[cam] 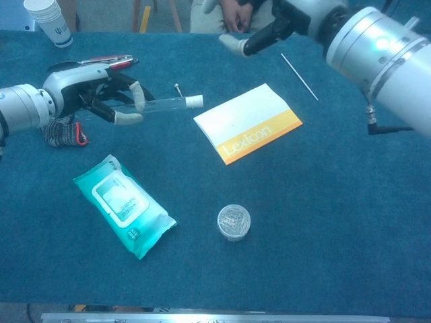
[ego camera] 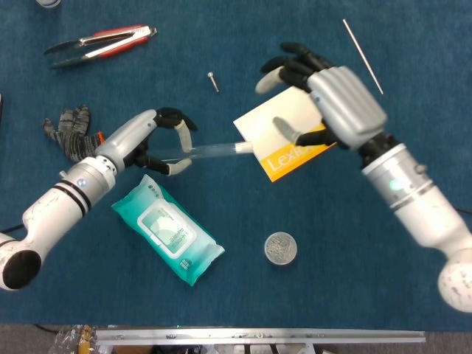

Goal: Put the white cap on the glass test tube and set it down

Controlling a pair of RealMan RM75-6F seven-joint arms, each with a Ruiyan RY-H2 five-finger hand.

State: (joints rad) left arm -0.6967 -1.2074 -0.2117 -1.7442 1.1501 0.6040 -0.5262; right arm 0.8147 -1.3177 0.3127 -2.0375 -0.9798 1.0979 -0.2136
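My left hand [ego camera: 158,140] [cam: 111,97] grips a clear glass test tube [ego camera: 206,152] [cam: 161,105] held roughly level, pointing toward the right. The white cap [ego camera: 243,147] [cam: 194,101] sits on the tube's free end. My right hand [ego camera: 324,96] [cam: 269,30] is lifted above the notepad, apart from the tube, fingers spread and holding nothing.
A white and orange Lexicon notepad [ego camera: 295,133] [cam: 249,124] lies under the right hand. A teal wipes pack [ego camera: 166,228] [cam: 124,205], a round lidded dish [ego camera: 280,248] [cam: 234,222], a striped glove [ego camera: 70,133], red-handled tongs [ego camera: 99,40], a small screw [ego camera: 213,80] and a thin rod [ego camera: 363,46] lie around.
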